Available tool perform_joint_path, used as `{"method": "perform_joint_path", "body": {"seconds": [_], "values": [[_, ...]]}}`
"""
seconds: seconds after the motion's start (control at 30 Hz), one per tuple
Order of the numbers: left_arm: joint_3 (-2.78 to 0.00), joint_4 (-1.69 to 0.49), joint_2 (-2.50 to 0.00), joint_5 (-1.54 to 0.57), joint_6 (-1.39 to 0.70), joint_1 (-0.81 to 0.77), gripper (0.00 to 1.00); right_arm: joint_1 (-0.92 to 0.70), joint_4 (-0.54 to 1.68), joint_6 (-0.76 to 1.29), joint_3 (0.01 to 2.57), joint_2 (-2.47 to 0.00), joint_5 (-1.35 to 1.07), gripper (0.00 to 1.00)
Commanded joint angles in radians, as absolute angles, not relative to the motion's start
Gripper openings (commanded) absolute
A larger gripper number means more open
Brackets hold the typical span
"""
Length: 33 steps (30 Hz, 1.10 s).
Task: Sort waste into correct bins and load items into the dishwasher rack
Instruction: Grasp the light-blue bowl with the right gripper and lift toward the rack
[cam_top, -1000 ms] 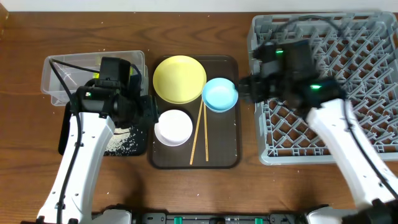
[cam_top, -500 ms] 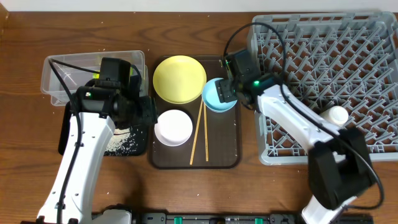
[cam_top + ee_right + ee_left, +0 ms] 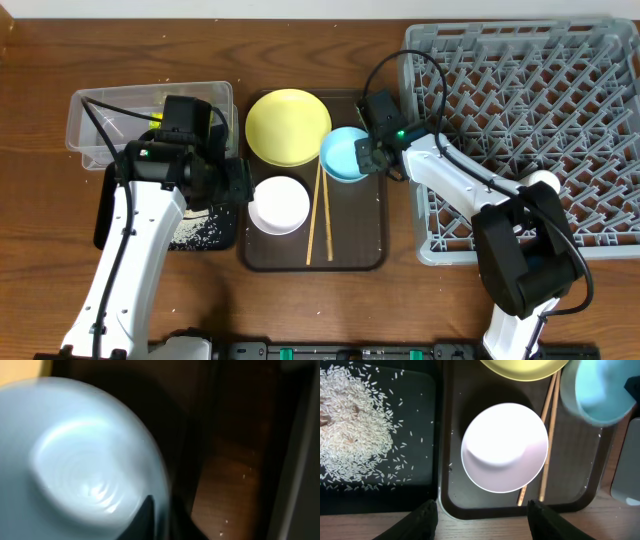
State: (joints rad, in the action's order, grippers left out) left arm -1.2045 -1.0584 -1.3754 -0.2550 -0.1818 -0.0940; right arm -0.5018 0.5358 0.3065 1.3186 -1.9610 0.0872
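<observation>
My right gripper [image 3: 367,156] is shut on the right rim of the light blue bowl [image 3: 342,155], which sits on the brown tray beside the yellow plate [image 3: 289,127]. In the right wrist view one finger [image 3: 149,512] is inside the bowl [image 3: 75,450], with the rim pinched. My left gripper [image 3: 485,525] hangs open above the tray's left edge, short of the white bowl [image 3: 504,447]. Two chopsticks [image 3: 320,215] lie right of that bowl. A small white cup [image 3: 543,183] rests in the grey dishwasher rack [image 3: 560,90]. Rice grains [image 3: 355,435] lie on the black tray [image 3: 105,215].
The clear tub [image 3: 110,120] stands behind the black tray at the left, partly hidden by my left arm. The brown serving tray [image 3: 360,250] lies between the bins and the rack. Bare wood table runs along the front edge.
My right arm swung left from the rack to the light blue bowl and shut on its rim, nudging the bowl slightly left. The white cup now shows in the rack. The left arm stayed put.
</observation>
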Motion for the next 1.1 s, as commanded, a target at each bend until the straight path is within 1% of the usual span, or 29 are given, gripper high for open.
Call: {"method": "perform_joint_path", "body": {"seconds": [0.0,0.23,0.53,0.63,0.73,0.87,0.97,1.07], "values": [[-1.195,-1.061,-1.372,-0.245,-0.17,-0.09,0.6,-0.501,0.543,0.329,1.327,-1.965,0.097,0.01],[-1.195,-1.061,-1.372,-0.245,-0.17,-0.09,0.6,-0.485,0.548,0.328,1.328,-1.894,0.098,0.01],[-1.195,-1.061,-1.372,-0.245,-0.169,-0.09,0.61,-0.43,0.532,0.192,1.328,-1.614,0.113,0.01],[-1.195,-1.061,-1.372,-0.245,-0.169,-0.09,0.61,-0.414,0.519,0.138,1.328,-1.534,0.195,0.01],[-1.195,-1.056,-1.372,-0.245,-0.169,-0.09,0.61,-0.396,0.483,0.109,1.328,-1.488,0.355,0.01],[-1.195,-1.051,-1.372,-0.245,-0.169,-0.09,0.61,-0.36,0.433,0.088,1.328,-1.487,0.559,0.01],[-1.195,-1.05,-1.372,-0.245,-0.169,-0.09,0.61,-0.313,0.387,0.088,1.328,-1.504,0.642,0.01],[-1.195,-1.05,-1.372,-0.245,-0.169,-0.09,0.61,-0.261,0.301,0.082,1.328,-1.523,0.67,0.01]]}}
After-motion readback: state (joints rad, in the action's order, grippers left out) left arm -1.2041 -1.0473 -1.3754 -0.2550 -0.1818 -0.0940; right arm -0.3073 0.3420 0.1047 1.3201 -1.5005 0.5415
